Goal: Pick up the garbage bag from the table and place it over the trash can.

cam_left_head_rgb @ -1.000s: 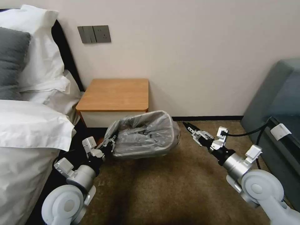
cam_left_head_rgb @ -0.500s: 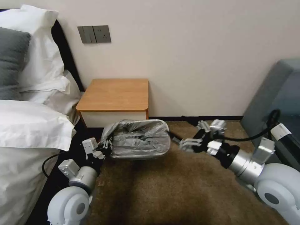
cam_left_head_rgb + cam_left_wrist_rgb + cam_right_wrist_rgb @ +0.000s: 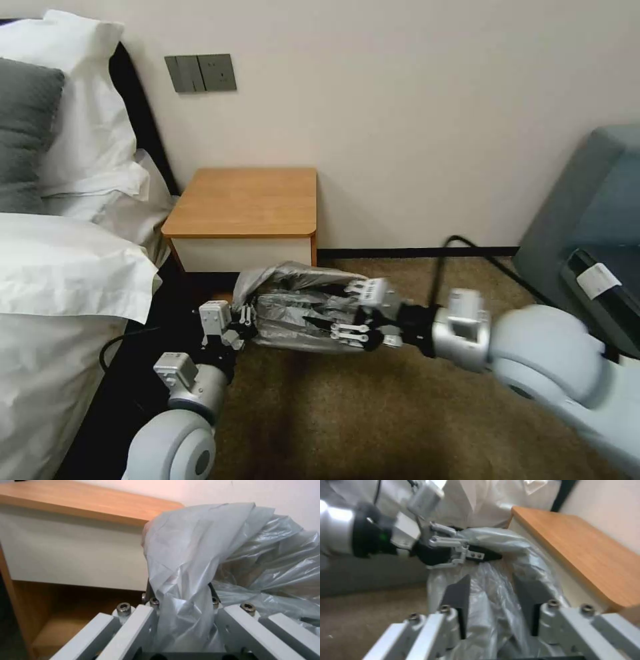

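Left tool (image 3: 245, 319): low over the carpet (image 3: 373, 413), in front of the surface's (image 3: 247, 200) front edge and just beside the bed (image 3: 60, 280); clamped on a fold of the garbage bag (image 3: 293, 310). In the left wrist view the grey film (image 3: 186, 580) runs between the tool's fingers (image 3: 151, 605) and billows upward beyond them.

Right tool (image 3: 333, 325): reaching in from the robot's right, at the bag's opposite end; fingers apart. In the right wrist view the two dark pads (image 3: 460, 597) stand on either side of a strip of the bag (image 3: 490, 587) without pressing it; the left tool (image 3: 486, 555) shows beyond, gripping the far end of the film.

Garbage bag: thin, shiny, translucent grey, crumpled; stretched sideways between the two tools, off the surface and below the level of its top, in front of the white drawer front (image 3: 243, 255).

Surface: small wooden nightstand, orange-brown top bare, set against the wall (image 3: 400, 120) beside the bed.

Trash can: cannot be told apart beneath the film.

Carpet: brown, under both arms.
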### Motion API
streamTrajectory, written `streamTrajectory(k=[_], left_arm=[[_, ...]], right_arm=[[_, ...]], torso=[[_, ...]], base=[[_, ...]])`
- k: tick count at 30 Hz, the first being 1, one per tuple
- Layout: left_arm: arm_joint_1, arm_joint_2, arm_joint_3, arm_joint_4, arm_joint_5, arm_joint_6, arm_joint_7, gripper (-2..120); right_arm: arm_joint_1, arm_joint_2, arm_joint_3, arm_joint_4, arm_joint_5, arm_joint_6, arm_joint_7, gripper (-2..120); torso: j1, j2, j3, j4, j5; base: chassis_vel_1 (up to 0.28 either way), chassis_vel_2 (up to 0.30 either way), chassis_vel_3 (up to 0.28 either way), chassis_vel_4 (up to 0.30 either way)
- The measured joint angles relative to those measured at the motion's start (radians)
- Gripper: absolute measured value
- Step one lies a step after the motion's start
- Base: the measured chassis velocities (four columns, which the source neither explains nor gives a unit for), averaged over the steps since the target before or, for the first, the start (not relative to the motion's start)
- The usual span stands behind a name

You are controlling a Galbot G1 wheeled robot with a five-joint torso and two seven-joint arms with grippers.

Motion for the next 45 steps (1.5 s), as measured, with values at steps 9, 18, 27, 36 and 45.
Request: streamTrajectory(k=[9,18,27,36,45], left_arm=[[0.015,-0.011,-0.021,-0.010,0.016,0.000,0.003,7],[0.024,-0.021,-0.032,-0.025,0.018,0.001,0.004,7],[0.031,-0.023,-0.032,-0.046,0.021,0.004,0.005,7],[0.038,-0.019,-0.031,-0.070,0.021,0.006,0.019,7],[0.042,-0.016,-0.027,-0.078,0.028,0.006,0.027,7]], right_arm=[[0.123,0.126,-0.163,-0.093,-0.073,-0.070,0.007,2],[0.171,0.218,-0.213,-0.177,-0.167,-0.164,-0.003,0],[0.192,0.267,-0.283,-0.223,-0.179,-0.228,0.074,0],[0.221,0.302,-0.315,-0.297,-0.194,-0.238,0.108,0],[0.238,0.326,-0.349,-0.347,-0.205,-0.253,0.134,0]], torso=[[0.000,0.000,0.000,0.0000,-0.0003],[0.000,0.000,0.000,-0.0002,-0.0002],[0.000,0.000,0.000,-0.0001,-0.0001],[0.000,0.000,0.000,-0.0002,-0.0001],[0.000,0.000,0.000,-0.0002,-0.0001]], base=[[0.000,0.000,0.000,0.000],[0.000,0.000,0.000,0.000],[0.000,0.000,0.000,0.000],[0.000,0.000,0.000,0.000],[0.000,0.000,0.000,0.000]])
